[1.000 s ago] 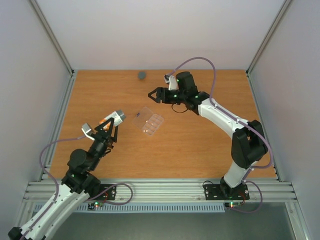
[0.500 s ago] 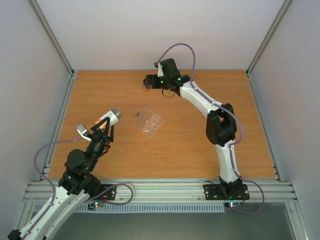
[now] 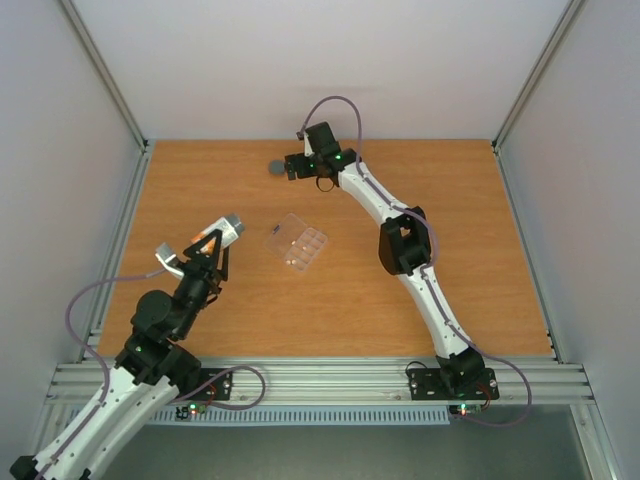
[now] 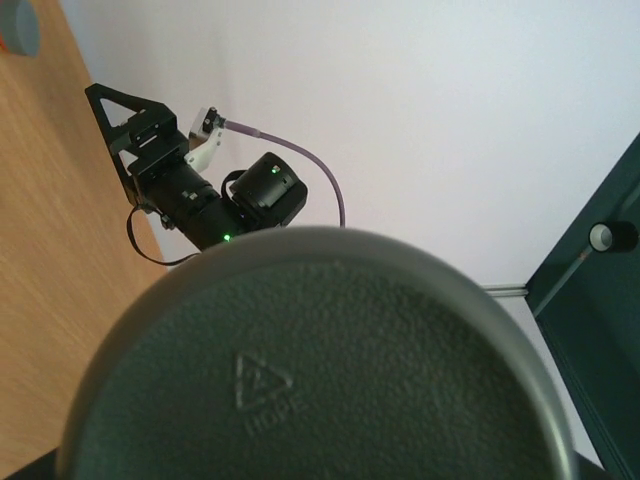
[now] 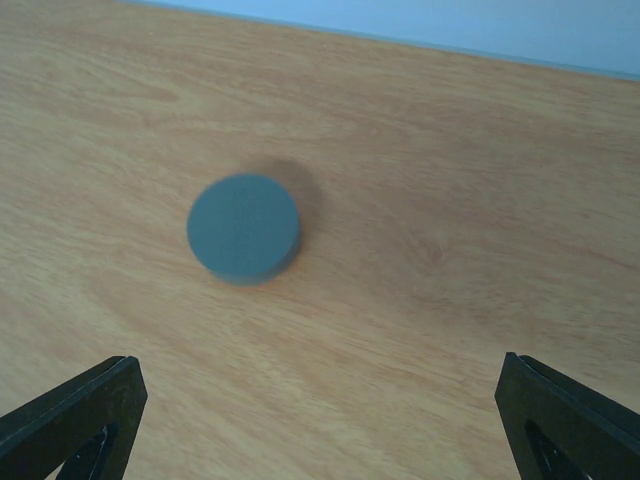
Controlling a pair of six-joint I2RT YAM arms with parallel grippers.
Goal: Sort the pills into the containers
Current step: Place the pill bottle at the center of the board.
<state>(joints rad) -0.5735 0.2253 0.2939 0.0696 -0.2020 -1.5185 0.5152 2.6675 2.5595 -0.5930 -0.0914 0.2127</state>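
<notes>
Left jaws around "HDPE"-marked bottle [image 4: 320,400]; right jaws wide near grey cap [image 5: 243,241].

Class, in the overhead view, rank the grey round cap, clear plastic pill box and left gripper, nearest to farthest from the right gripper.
1. Grey round cap, far edge, beside the right gripper.
2. Clear plastic pill box, table middle.
3. Left gripper, near left side.

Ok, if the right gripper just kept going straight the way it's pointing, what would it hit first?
Most likely the grey cap, lying flat on the table just ahead of the right gripper, slightly left of centre between its open fingers. Height is unclear, so it might pass over.
</notes>
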